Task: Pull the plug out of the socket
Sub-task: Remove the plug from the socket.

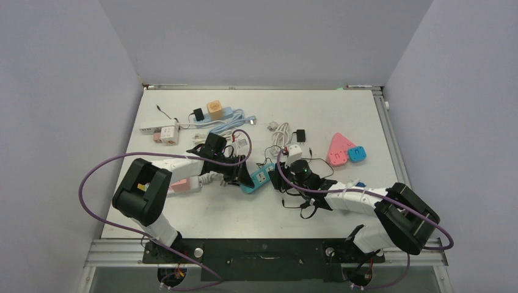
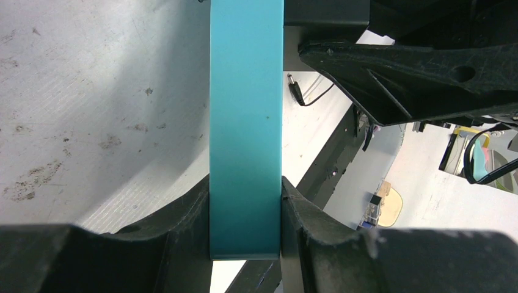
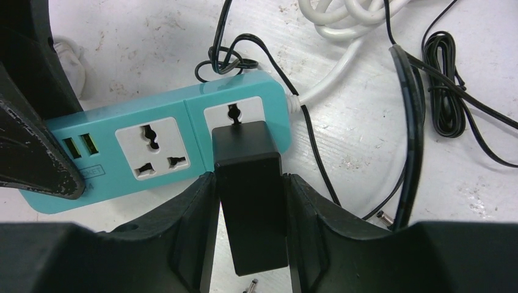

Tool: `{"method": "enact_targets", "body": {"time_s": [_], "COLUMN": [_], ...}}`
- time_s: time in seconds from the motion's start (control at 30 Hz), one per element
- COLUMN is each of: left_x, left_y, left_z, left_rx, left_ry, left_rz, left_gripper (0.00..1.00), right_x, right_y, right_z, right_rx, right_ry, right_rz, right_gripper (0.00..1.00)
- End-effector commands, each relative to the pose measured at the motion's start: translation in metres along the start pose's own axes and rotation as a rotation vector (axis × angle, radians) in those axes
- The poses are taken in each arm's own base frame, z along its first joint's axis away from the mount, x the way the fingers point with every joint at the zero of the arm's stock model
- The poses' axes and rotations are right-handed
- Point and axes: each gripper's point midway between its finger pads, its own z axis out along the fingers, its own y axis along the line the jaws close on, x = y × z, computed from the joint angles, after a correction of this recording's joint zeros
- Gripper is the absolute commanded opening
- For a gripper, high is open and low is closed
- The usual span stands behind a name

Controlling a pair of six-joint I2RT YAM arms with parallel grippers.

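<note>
Right gripper [image 3: 250, 183] clamped on black plug [image 3: 247, 160] seated in end socket [image 3: 233, 112] of teal strip [image 3: 276, 113], plug axis pointing back into its jaws; left gripper [image 2: 245, 201] clamped on strip.

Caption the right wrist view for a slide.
Right pincer clamps the black plug at the end socket of the teal power strip.
</note>
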Motion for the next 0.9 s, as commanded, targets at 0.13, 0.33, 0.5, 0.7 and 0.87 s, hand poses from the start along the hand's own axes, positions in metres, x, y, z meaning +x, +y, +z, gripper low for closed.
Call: {"method": "enact_targets", "body": {"time_s": [0.13,0.33,0.5,0.7,0.87], "left_x": [-0.004,-0.005,-0.006,-0.009,-0.010], "left_y": [-0.026,-0.025,-0.023,-0.018,-0.012], "left_z": [-0.004,-0.005,-0.005,-0.006,-0.007], "left_rx": [0.085,0.077,0.068,0.051,0.029], "left_ry": [0.008,0.005,0.002,-0.008,-0.012], "left_rz": [0.030,0.029,0.027,0.015,0.000], "left_gripper": [0.00,0.00,0.00,0.00,0.00], "right_x": [0.006,0.007,0.010,0.008,0.008], "right_y": [0.004,0.000,-0.002,-0.006,-0.002], "right_z": [0.004,0.003,0.006,0.006,0.006], "right_rx": [-0.133,-0.186,-0.190,-0.137,-0.054], "right_ry": [0.056,0.070,0.085,0.065,0.052], "right_rz": [0.127,0.154,0.157,0.165,0.102], "right_gripper": [0.05,0.05,0.05,0.05,0.05]}}
